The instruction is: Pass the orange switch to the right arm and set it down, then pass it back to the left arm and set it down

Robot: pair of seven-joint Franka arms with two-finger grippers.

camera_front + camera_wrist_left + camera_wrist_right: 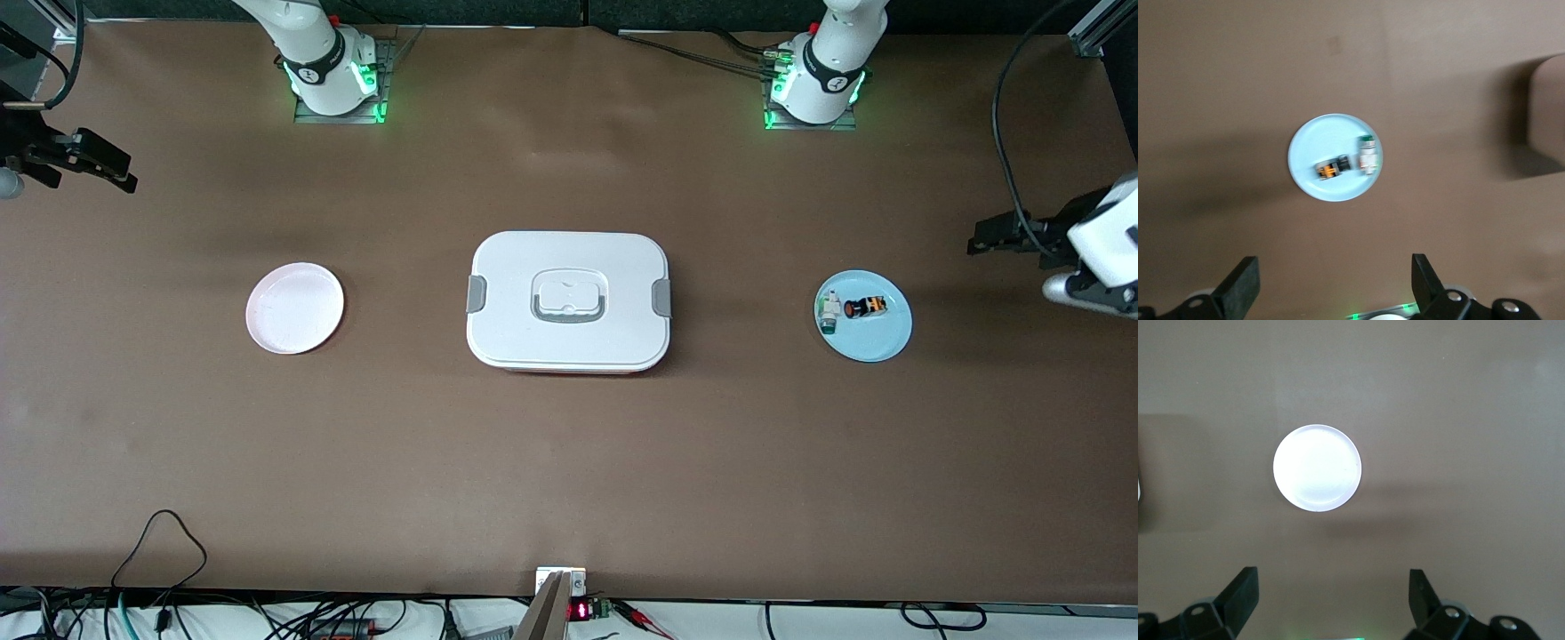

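- Presently the left gripper hangs high at the left arm's end of the table, fingers spread wide, holding nothing.
- Directly under it lies the blue plate; the orange switch lies on its side on that plate, just beside a white-and-green switch.
- Bare brown table surrounds the plate on every side.
- The right gripper hangs high at the right arm's end, fingers likewise spread and empty, over the empty white plate.
- The box sits lidded at the table's middle, between the two plates and well apart from each.
- Open tabletop runs the box's whole length on the side nearer the front camera.
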